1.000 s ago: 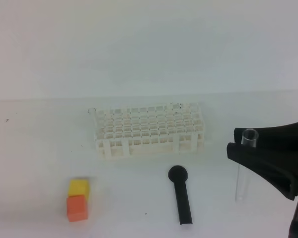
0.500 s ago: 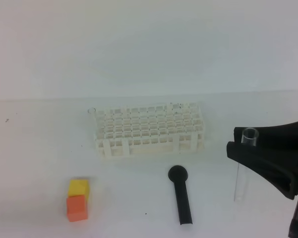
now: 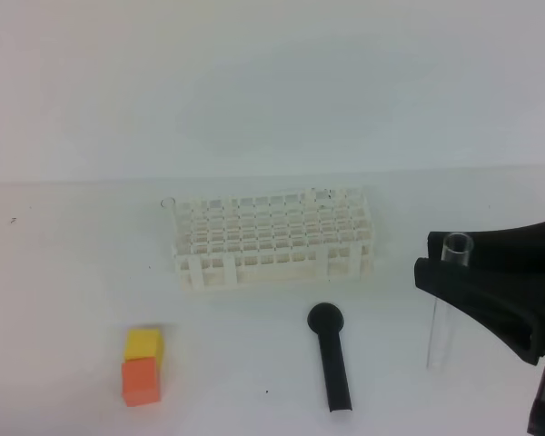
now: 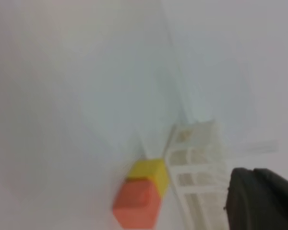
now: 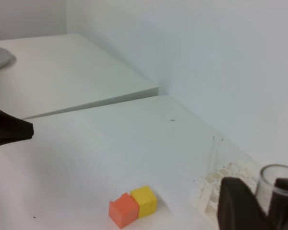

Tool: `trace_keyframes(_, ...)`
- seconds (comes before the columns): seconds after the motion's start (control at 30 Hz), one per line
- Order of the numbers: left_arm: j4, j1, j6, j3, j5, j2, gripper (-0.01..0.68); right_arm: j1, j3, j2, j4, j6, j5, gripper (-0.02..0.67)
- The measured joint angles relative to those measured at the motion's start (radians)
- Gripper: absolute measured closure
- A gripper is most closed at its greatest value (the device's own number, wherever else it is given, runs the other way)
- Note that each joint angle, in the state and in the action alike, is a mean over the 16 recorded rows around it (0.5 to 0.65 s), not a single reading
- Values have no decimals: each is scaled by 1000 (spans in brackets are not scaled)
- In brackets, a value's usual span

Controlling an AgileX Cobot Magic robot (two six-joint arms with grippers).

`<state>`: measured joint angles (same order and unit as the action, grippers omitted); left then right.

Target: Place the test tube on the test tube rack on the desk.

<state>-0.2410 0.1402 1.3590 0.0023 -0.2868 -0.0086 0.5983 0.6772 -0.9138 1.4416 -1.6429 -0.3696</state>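
Observation:
The test tube point(image 3: 440, 318) hangs nearly upright at the right, its open rim point(image 3: 457, 247) on top and its round bottom just above the desk point(image 3: 73, 300). My right gripper point(image 3: 436, 258) is shut on the tube below the rim. The right wrist view shows the rim point(image 5: 278, 179) between the black fingers point(image 5: 240, 206). The white test tube rack point(image 3: 272, 236) stands mid-desk, to the left of the tube and a little farther back. Of my left gripper, only a blurred black part point(image 4: 261, 199) shows in the left wrist view, with nothing seen in it.
A black round-headed tool point(image 3: 331, 359) lies in front of the rack. A yellow block point(image 3: 144, 344) and an orange block point(image 3: 141, 380) sit together at the front left. A thin clear upright tube point(image 5: 214, 153) seems to stand at the rack's far left corner.
The held tube's lower end has swung very slightly to the left. The gripper and everything else stand as before.

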Motion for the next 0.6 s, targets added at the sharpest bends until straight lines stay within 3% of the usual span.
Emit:
trace_keyframes(0.33, 295, 0, -1, 0, 43, 0, 674, 0, 0, 0, 8, 1, 1, 529)
trace_keyframes(0.6, 326, 0, -1, 0, 37, 0, 674, 0, 0, 0, 10, 15, 1, 529)
